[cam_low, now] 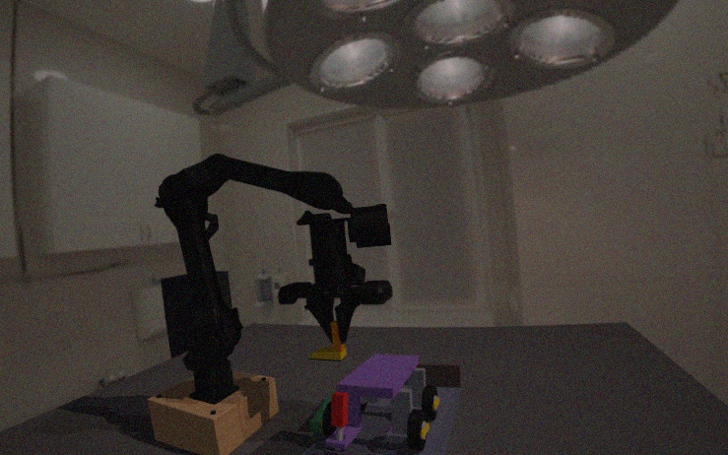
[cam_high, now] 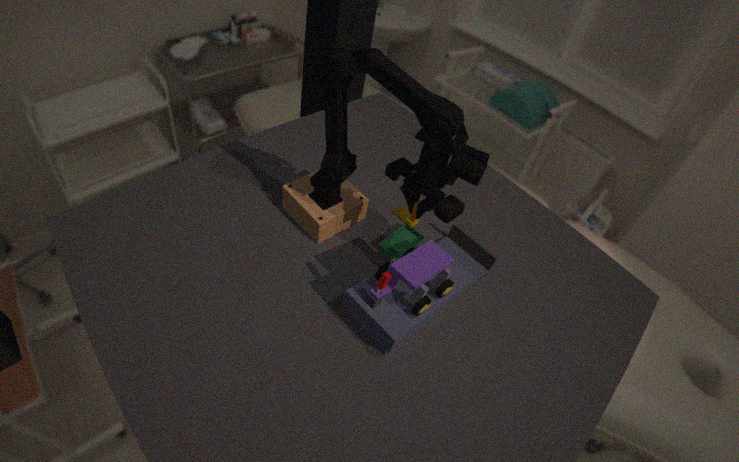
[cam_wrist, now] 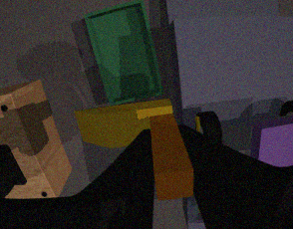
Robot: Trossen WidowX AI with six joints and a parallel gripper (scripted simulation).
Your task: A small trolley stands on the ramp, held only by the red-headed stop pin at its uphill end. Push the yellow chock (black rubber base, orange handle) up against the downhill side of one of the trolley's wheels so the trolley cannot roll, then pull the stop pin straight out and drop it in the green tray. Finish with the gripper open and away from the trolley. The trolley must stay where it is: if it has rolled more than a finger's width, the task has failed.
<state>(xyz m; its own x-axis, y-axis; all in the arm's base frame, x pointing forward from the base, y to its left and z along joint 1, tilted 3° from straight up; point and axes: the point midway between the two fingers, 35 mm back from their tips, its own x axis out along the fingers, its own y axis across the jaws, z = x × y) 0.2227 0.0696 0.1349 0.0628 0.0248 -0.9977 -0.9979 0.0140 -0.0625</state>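
Note:
My gripper (cam_high: 414, 213) (cam_low: 337, 339) (cam_wrist: 163, 134) is shut on the orange handle of the yellow chock (cam_high: 403, 215) (cam_low: 328, 355) (cam_wrist: 111, 125) and holds it in the air, behind the green tray in the top view. The purple-topped trolley (cam_high: 422, 264) (cam_low: 378, 373) (cam_wrist: 280, 143) stands on the grey-blue ramp (cam_high: 404, 327) (cam_low: 450, 418) (cam_wrist: 233, 60). The red-headed stop pin (cam_high: 383, 281) (cam_low: 340, 410) stands upright in a purple holder at the trolley's uphill end. The green tray (cam_high: 400, 242) (cam_low: 318, 420) (cam_wrist: 125, 55) lies beside the ramp and looks empty.
The arm's wooden base block (cam_high: 319, 220) (cam_low: 214, 421) (cam_wrist: 59, 169) stands left of the tray in the top view. A dark brown board (cam_high: 473, 247) (cam_low: 440, 375) stands across the ramp's far end, beyond the trolley.

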